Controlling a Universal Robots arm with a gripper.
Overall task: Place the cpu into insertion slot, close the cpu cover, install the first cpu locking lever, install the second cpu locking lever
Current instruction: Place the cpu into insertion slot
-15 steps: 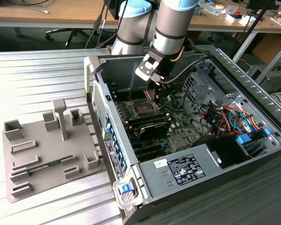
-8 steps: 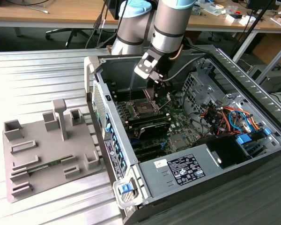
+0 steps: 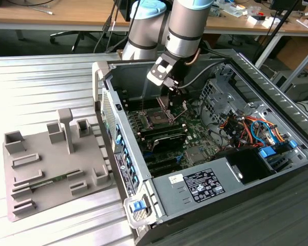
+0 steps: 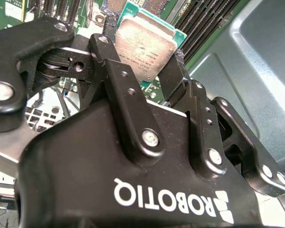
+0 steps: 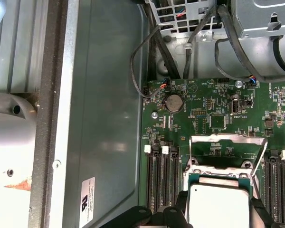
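Fingers [image 4: 121, 95] are spread wide on the cpu [image 4: 145, 45], which is gripped by two opposite edges; thus its silvery top is left uncovered and the chip is probably carried level. It is held between the fingertips, over the green board [image 5: 204, 102], and is judged not yet seated. The insertion slot [image 3: 158, 119] is seen just below the fingers, and the cpu cover [image 5: 228, 139] is raised open just beyond them, so the way down is left clear.
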